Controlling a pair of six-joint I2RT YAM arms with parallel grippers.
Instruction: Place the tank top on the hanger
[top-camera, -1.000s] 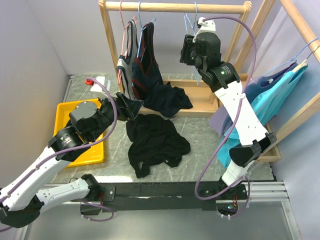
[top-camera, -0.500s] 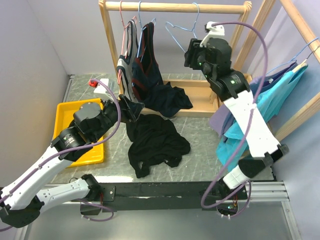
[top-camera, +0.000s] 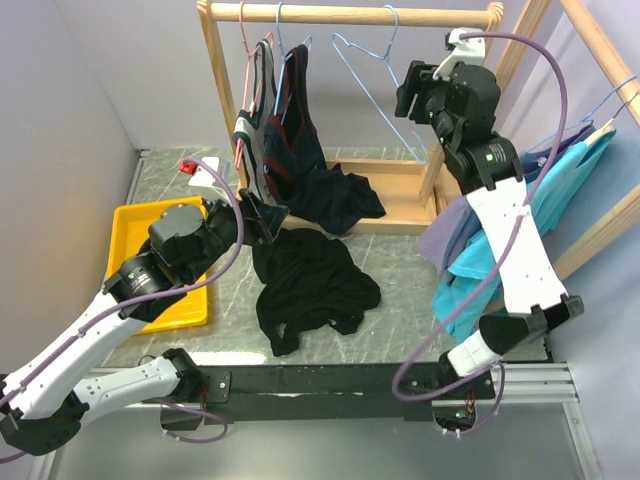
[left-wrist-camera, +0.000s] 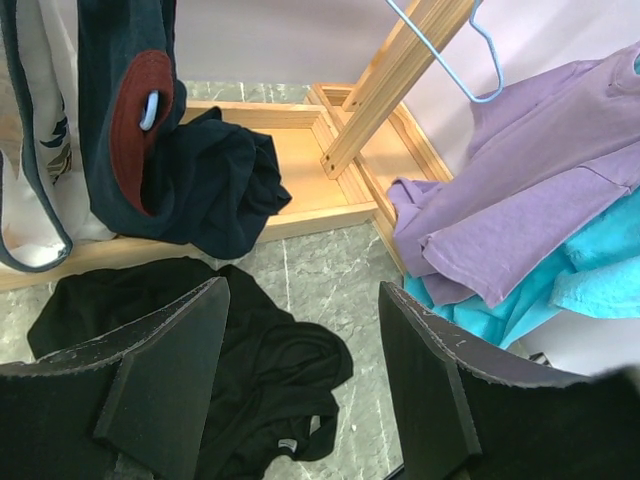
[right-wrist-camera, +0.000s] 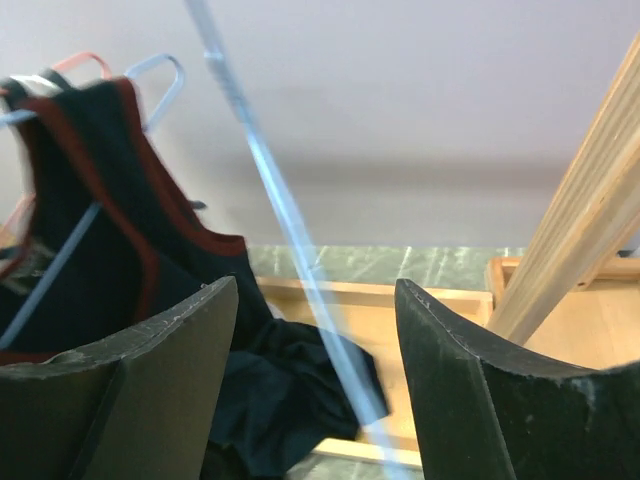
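Rightward the right gripper (top-camera: 408, 95) has been shifted beside the hanger (top-camera: 385, 108), hung hook-up on the rail (top-camera: 350, 14); the tank top (top-camera: 312, 285), black and crumpled, is laid rack-to-front on the table (top-camera: 400, 270). The left gripper (left-wrist-camera: 300, 300) is seen part open above it. The wire is seen slanting between the right's parted fingers.

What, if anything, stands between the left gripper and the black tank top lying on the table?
Nothing visible. The left gripper is open over the tank top, crumpled on the table; the other dark garment heaped on the wooden rack's base lies beyond it.
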